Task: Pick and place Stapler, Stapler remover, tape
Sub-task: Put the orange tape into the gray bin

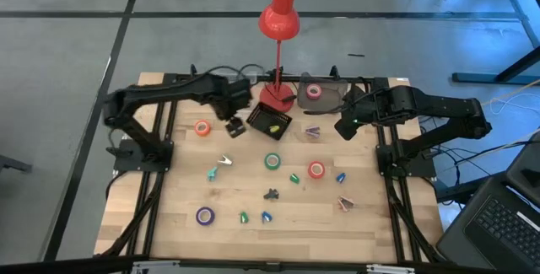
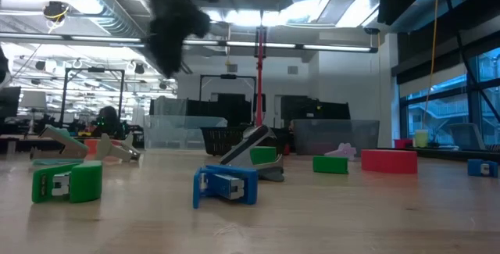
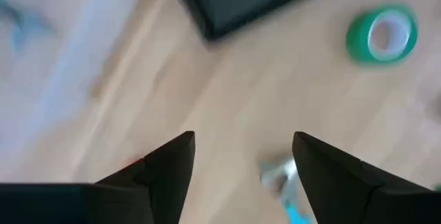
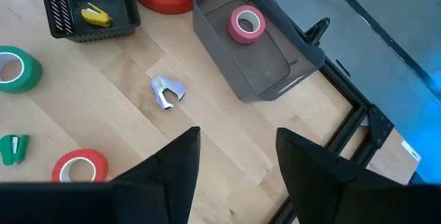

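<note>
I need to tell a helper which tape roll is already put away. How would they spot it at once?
Find the red desk lamp at the table's far edge, then the grey bin just beside its base, toward the right arm's side. The pink tape roll lies flat inside that bin. It is the only roll in a container; the green, red, orange and purple rolls all lie loose on the bare wood.

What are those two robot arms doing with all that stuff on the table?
They are sorting office things into bins. The left gripper is open and empty, hovering beside the black basket, which already has a yellow piece in it. The right gripper is open too, waiting near the grey tray holding a pink tape roll. Green, red, orange and purple rolls lie on the table.
</note>
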Controlling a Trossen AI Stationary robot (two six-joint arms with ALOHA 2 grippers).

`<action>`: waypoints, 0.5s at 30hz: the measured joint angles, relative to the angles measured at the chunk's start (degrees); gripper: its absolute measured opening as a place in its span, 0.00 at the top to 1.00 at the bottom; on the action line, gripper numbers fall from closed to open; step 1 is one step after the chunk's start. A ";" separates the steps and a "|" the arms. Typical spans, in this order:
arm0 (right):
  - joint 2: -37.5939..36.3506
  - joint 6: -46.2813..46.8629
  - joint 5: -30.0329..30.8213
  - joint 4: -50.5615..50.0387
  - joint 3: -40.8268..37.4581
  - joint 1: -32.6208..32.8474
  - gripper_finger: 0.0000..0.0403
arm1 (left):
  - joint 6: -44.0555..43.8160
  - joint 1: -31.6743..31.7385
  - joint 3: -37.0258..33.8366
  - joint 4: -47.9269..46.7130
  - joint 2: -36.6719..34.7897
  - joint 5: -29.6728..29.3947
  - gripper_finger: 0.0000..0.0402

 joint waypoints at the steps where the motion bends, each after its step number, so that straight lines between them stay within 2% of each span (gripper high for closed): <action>1: 0.00 -0.30 0.01 0.01 0.00 0.00 0.52 | -0.64 0.00 -2.42 -0.06 -1.69 -0.24 0.41; 8: 0.00 -3.05 0.25 0.03 0.00 0.00 0.52 | -1.33 0.06 -18.08 -1.00 -9.80 -3.00 0.43; 15: 0.00 -5.25 0.47 1.57 0.00 0.00 0.52 | -3.15 0.85 -25.84 -0.23 -9.50 -7.73 0.44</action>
